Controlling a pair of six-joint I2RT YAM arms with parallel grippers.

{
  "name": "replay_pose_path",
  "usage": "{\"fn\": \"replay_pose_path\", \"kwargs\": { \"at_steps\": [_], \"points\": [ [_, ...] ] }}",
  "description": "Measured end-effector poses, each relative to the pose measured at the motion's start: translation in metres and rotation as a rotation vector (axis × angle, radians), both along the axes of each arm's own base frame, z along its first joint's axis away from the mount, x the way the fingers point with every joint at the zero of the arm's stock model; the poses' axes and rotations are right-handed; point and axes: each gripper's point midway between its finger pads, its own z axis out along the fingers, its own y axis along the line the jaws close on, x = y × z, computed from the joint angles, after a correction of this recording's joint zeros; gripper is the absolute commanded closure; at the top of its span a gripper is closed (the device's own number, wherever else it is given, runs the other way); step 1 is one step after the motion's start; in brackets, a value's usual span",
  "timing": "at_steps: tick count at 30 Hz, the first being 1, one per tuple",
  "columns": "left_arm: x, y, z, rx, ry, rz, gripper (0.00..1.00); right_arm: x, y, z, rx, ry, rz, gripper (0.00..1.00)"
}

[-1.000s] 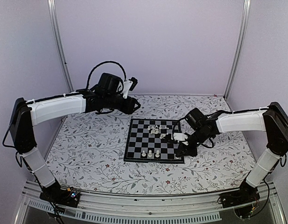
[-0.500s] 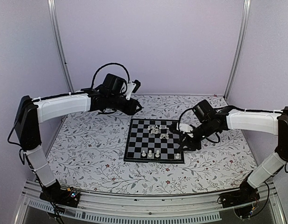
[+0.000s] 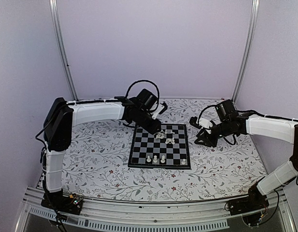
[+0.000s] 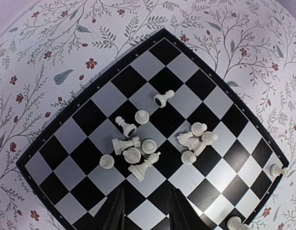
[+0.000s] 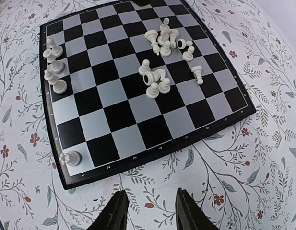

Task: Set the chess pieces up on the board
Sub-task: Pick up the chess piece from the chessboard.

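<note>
The board (image 3: 138,155) lies mid-table. Three chess pieces (image 3: 156,158) stand in its near row and a single one (image 3: 184,161) stands at the near right corner. More lie jumbled near the far edge (image 3: 164,136). My left gripper (image 3: 161,127) hovers over that jumble. In the left wrist view it (image 4: 147,213) is open and empty, just short of the toppled pieces (image 4: 133,153). My right gripper (image 3: 201,139) is off the board's right side. In the right wrist view it (image 5: 150,213) is open over the table, near the corner piece (image 5: 71,158).
The floral table surface (image 3: 95,159) surrounds the board. Metal posts (image 3: 62,48) rise at the back corners before pale walls. A metal rail (image 3: 139,212) runs along the near edge between the arm bases.
My left arm swung from the back left to above the board's far edge, its jaws narrowing. My right gripper opened, left a piece on the near right corner and drew back off the board.
</note>
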Motion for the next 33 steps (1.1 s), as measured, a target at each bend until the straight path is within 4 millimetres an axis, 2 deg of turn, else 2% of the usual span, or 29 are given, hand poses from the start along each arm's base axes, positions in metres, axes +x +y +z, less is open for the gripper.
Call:
{"fn": "replay_pose_path", "kwargs": {
  "at_steps": [4,8,16,23,28,33],
  "points": [
    [-0.005,-0.006,-0.011,0.046,0.018,-0.01,0.63,0.006,-0.001,0.003,-0.009,-0.034,-0.009,0.64],
    [0.001,-0.012,-0.019,0.083,0.017,-0.001,0.62,0.009,-0.004,0.003,-0.022,-0.05,-0.018,0.64],
    [0.009,-0.011,-0.043,0.169,0.027,0.044,0.67,0.01,-0.008,0.002,-0.04,-0.065,-0.028,0.64],
    [0.011,-0.012,-0.045,0.177,0.042,0.066,0.66,0.01,-0.009,0.004,-0.043,-0.082,-0.027,0.64],
    [0.01,-0.012,-0.054,0.183,0.065,0.08,0.68,0.01,-0.01,0.003,-0.052,-0.086,-0.024,0.64],
    [0.009,-0.01,-0.064,0.177,0.108,0.111,0.76,0.009,-0.011,0.001,-0.06,-0.086,-0.025,0.63]
  ]
}}
